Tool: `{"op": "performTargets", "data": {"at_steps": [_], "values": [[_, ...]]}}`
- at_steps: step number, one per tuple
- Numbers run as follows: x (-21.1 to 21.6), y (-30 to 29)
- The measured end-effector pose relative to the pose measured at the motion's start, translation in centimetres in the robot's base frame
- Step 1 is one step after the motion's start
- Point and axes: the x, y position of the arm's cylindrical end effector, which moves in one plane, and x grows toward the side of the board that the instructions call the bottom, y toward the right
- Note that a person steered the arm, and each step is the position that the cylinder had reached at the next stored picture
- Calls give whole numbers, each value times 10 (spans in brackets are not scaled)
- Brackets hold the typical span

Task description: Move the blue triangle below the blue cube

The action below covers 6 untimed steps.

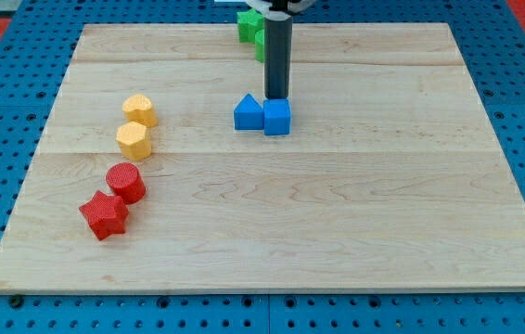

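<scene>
Centrally, toward the view's top of the wooden board (337,232), the blue triangle (248,113) sits touching the view's left side of the blue cube (277,118), its peak pointing to the view's top. My tip (276,98), a bare rod clamped on nothing, stands just beyond the cube's top edge. Green blocks (250,30) lie partly hidden behind the rod. Well left of the cube sit two yellow blocks (138,110) (134,141), a red cylinder (126,182) and a red star (103,214). Bare wood spreads below the cube.
</scene>
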Motion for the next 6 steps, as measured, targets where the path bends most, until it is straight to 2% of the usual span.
{"op": "performTargets", "data": {"at_steps": [1,2,3,5,6], "values": [[-3,-40],[37,-43],[58,-41],[40,-52],[70,-49]]}}
